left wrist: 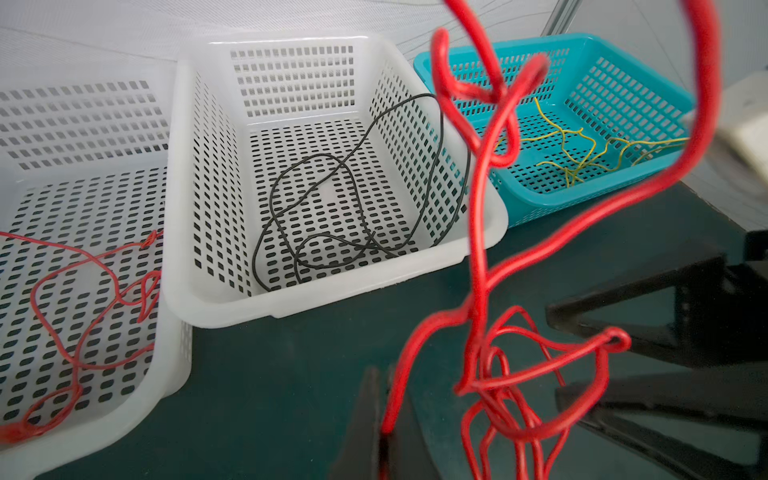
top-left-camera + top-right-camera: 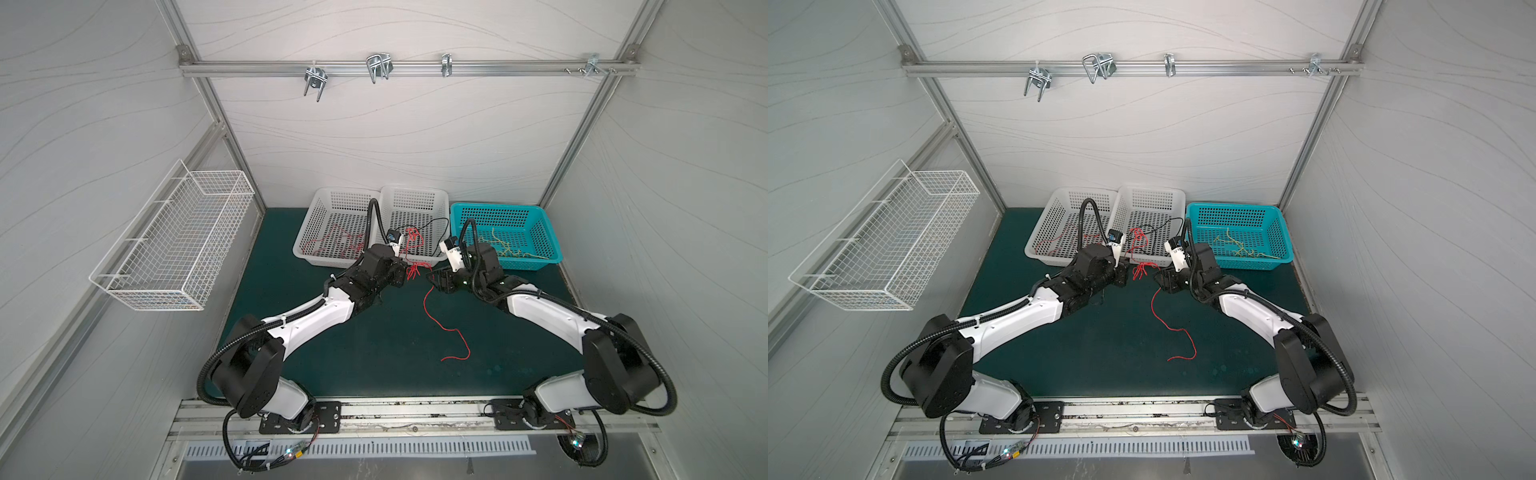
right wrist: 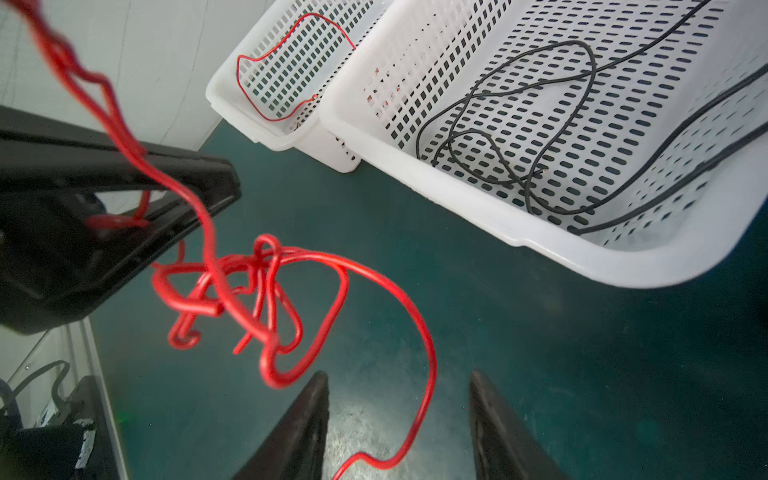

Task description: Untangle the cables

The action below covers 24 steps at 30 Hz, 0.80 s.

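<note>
Top views show a loose end of the red cable (image 2: 451, 332) trailed across the dark green mat (image 2: 1100, 353) in the near middle of the table. Farther back, its knotted bundle is seen hanging between the two claws, just in front of the middle white basket (image 2: 432, 195). The left gripper (image 1: 384, 432) is clenched on a strand of that red cable, as is shown in the left wrist view, where the wire is pinched between the shut fingers. The right gripper (image 3: 399, 419) is released, its fingers (image 3: 303, 424) spread with bare mat between them; the red wire is curved past one fingertip without being held. Behind the claws, three baskets are lined up along the back wall. More red wire (image 2: 332, 245) is laid in the left white basket (image 2: 320, 199), a black cable (image 1: 332, 208) is coiled in the middle one, and yellowish cables (image 2: 1237, 247) are scattered in the teal basket (image 2: 1279, 220).
</note>
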Tool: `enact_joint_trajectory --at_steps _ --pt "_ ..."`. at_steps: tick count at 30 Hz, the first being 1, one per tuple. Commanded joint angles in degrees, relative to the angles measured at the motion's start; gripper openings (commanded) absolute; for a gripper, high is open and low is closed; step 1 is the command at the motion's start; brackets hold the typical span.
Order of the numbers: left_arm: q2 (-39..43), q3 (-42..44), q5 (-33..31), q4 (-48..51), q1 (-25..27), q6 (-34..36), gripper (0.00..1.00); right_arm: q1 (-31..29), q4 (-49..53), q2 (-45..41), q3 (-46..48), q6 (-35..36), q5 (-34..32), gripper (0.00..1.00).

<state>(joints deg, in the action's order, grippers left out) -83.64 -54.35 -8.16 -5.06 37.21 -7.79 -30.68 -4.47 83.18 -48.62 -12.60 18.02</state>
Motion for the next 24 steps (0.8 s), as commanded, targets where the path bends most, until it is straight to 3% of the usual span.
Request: enact_joint_trajectory --at_steps 1,3,6,8,16,24 --pt "2.5 -1.2 -0.2 -4.0 -0.1 -1.0 0.00 -0.2 -4.1 3.3 -1.9 -2.4 2.9 0.54" --pt "3.0 -0.8 -0.3 -4.2 -0.1 -0.9 0.00 -0.2 -4.6 5.1 -2.9 -3.2 3.3 0.45" --pt "3.7 -0.1 -1.4 -4.0 -0.1 -0.7 0.00 -0.2 -5.3 6.7 -3.7 -4.0 3.2 0.13" --pt "4.2 0.5 -2.5 -4.1 -0.1 -0.5 0.00 -0.1 -5.2 6.7 -3.8 -4.0 2.0 0.02" --pt "6.4 2.5 -8.4 -1.4 -2.3 -0.7 0.00 0.6 0.3 3.1 -2.6 -2.1 -10.1 0.00" --pt "11.9 6.6 -12.9 2.5 -7.9 -4.0 0.00 7.0 3.3 -2.4 1.8 -4.9 -15.8 0.00"
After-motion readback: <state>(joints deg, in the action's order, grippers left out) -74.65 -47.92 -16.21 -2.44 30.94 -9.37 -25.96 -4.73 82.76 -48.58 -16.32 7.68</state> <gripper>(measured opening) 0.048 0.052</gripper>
